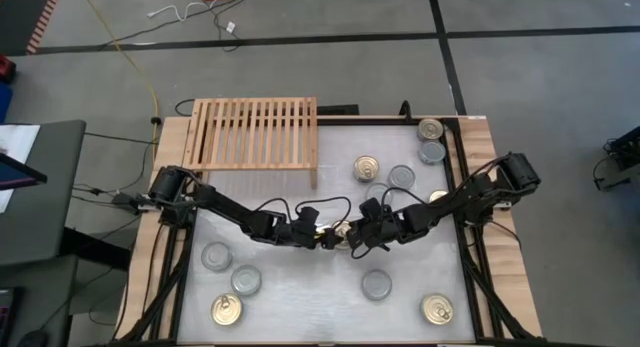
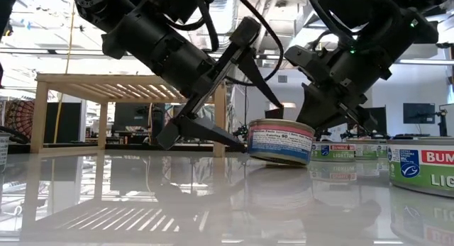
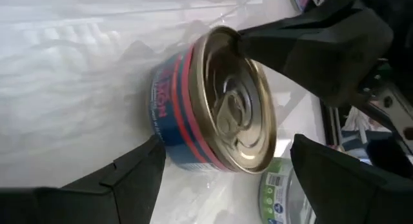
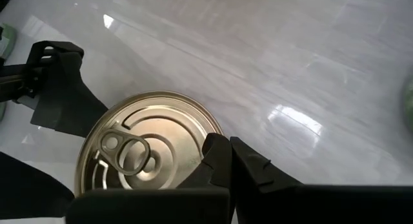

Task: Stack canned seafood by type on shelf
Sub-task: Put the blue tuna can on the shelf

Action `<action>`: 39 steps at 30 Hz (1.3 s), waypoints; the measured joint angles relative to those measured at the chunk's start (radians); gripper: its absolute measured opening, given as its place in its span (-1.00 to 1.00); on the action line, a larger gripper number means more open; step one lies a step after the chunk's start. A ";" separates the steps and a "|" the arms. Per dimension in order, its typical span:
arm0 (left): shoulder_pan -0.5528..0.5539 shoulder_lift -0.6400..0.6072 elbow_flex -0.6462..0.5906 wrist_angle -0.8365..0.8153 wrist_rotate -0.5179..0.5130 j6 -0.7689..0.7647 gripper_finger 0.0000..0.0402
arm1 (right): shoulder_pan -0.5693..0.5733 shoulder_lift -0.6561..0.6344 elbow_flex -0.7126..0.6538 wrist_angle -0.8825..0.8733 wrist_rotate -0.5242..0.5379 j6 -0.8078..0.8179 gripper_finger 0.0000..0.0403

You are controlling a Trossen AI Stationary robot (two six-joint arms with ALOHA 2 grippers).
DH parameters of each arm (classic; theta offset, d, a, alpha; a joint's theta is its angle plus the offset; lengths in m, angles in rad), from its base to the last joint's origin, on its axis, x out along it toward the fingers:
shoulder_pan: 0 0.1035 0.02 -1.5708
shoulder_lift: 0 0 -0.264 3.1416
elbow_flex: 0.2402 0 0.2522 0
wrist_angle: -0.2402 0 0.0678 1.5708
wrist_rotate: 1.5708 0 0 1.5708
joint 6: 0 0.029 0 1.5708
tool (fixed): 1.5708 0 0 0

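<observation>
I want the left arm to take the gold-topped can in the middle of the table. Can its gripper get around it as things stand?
Probably yes. The left gripper is open with a finger either side of the gold-topped can. But the shut right gripper presses on the can's rim and tilts it, which may hinder a clean grip.

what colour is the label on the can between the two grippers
Blue with red bands around the can, under a gold pull-tab top; it shows best in the left wrist view.

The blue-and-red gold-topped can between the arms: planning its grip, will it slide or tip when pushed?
The short round blue-and-red metal can probably slides on the glossy white tabletop. Low and wide, it seems unlikely to topple, though one edge looks lifted.
</observation>
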 joint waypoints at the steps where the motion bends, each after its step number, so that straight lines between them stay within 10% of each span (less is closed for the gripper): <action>1: 0.000 0.000 0.000 -0.005 0.000 -0.005 0.58 | -0.001 0.000 0.000 -0.001 0.000 0.000 -0.89; 39: 0.005 0.132 0.008 0.231 0.053 -0.017 0.58 | 0.009 0.005 -0.004 -0.009 -0.012 -0.012 -0.89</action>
